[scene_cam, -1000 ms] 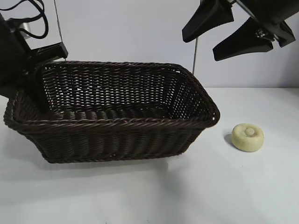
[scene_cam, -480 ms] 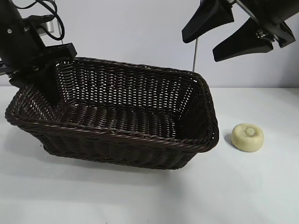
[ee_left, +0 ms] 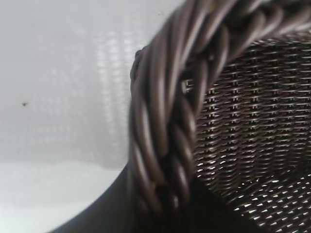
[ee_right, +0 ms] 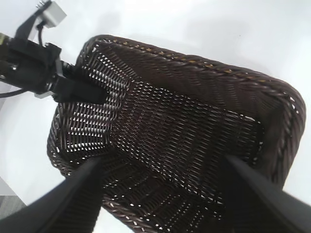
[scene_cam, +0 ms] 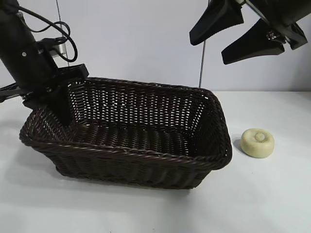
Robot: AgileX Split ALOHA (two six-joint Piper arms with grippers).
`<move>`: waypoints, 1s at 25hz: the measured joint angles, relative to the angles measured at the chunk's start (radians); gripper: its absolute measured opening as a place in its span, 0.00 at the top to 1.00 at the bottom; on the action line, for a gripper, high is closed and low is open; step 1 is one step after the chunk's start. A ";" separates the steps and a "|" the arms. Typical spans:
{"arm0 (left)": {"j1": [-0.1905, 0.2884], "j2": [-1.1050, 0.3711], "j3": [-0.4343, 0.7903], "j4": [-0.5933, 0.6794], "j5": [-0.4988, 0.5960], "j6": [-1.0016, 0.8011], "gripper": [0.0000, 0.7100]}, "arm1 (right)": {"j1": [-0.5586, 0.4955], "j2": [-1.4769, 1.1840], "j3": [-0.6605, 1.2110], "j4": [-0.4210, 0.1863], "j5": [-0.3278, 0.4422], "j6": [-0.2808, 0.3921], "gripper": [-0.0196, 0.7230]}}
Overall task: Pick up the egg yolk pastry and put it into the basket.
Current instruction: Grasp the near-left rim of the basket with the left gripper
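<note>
The egg yolk pastry [scene_cam: 257, 142], a small pale round puck with a knob on top, lies on the white table just right of the basket [scene_cam: 146, 153]. The basket is dark brown wicker with nothing inside it. My left gripper [scene_cam: 61, 104] is shut on the braided rim [ee_left: 165, 111] at the basket's far left corner; the right wrist view shows the same grip [ee_right: 85, 92]. My right gripper [scene_cam: 209, 48] hangs open high above the basket's right end, holding nothing. It looks down into the basket [ee_right: 194, 63], and the pastry is out of that view.
White table [scene_cam: 252, 204] with free room in front of the basket and around the pastry. A thin upright rod [scene_cam: 201, 63] stands behind the basket's right end. A cable loops off the left arm [scene_cam: 63, 41].
My left gripper has moved right and down with the rim in its grip, sliding and turning the basket's left end toward the pastry. The right gripper and the pastry have stayed put.
</note>
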 joint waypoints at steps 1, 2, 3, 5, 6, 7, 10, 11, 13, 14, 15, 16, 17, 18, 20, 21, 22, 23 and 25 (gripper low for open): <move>0.000 0.001 0.000 -0.001 -0.001 0.000 0.86 | 0.000 0.000 0.000 0.000 0.000 0.000 0.31; 0.000 0.002 0.000 -0.003 -0.002 0.000 0.86 | 0.000 0.000 0.000 0.000 0.000 0.000 0.31; 0.000 0.003 0.000 -0.003 -0.002 0.000 0.86 | 0.000 0.000 0.000 0.000 0.000 0.000 0.31; 0.000 0.003 0.000 -0.004 -0.002 0.000 0.86 | 0.000 0.000 0.000 0.000 0.000 0.000 0.31; 0.000 0.004 0.000 -0.004 -0.002 0.000 0.85 | 0.000 0.000 0.000 0.000 0.000 0.000 0.31; 0.000 0.004 0.000 -0.006 -0.002 0.000 0.84 | 0.000 0.000 0.000 0.000 0.000 0.000 0.31; 0.000 0.004 -0.008 -0.016 0.008 -0.001 0.62 | 0.000 0.000 0.000 0.000 0.001 0.001 0.31; 0.000 0.004 -0.014 -0.016 0.014 -0.001 0.54 | 0.000 0.000 0.000 0.000 0.002 0.001 0.31; 0.000 0.004 -0.041 -0.011 0.041 -0.002 0.36 | 0.000 0.000 0.000 0.000 0.002 0.001 0.31; 0.000 0.004 -0.058 -0.003 0.061 -0.002 0.31 | 0.000 0.000 0.000 0.000 0.002 0.001 0.31; 0.000 0.004 -0.081 0.009 0.081 -0.002 0.28 | 0.000 0.000 0.000 0.000 0.002 0.001 0.31; 0.000 0.004 -0.108 0.026 0.109 -0.003 0.26 | 0.000 0.000 0.000 0.000 0.003 0.001 0.31; 0.000 0.004 -0.137 0.039 0.143 -0.004 0.24 | 0.000 0.000 0.000 0.000 0.005 0.003 0.31; 0.000 0.004 -0.163 0.053 0.178 -0.004 0.24 | 0.000 0.000 0.000 0.000 0.005 0.005 0.31; 0.000 0.004 -0.225 0.076 0.242 -0.005 0.23 | 0.000 0.000 0.000 0.000 0.005 0.015 0.31; 0.000 0.004 -0.251 0.086 0.262 -0.005 0.22 | 0.000 0.000 0.000 0.000 0.005 0.016 0.31; 0.000 0.004 -0.281 0.099 0.269 -0.005 0.22 | 0.000 0.000 0.000 0.000 0.005 0.018 0.31; 0.000 0.004 -0.308 0.116 0.274 -0.006 0.22 | 0.000 0.000 0.000 0.000 0.005 0.018 0.31; 0.000 0.004 -0.350 0.154 0.276 -0.018 0.22 | 0.000 0.000 0.000 0.000 0.005 0.018 0.31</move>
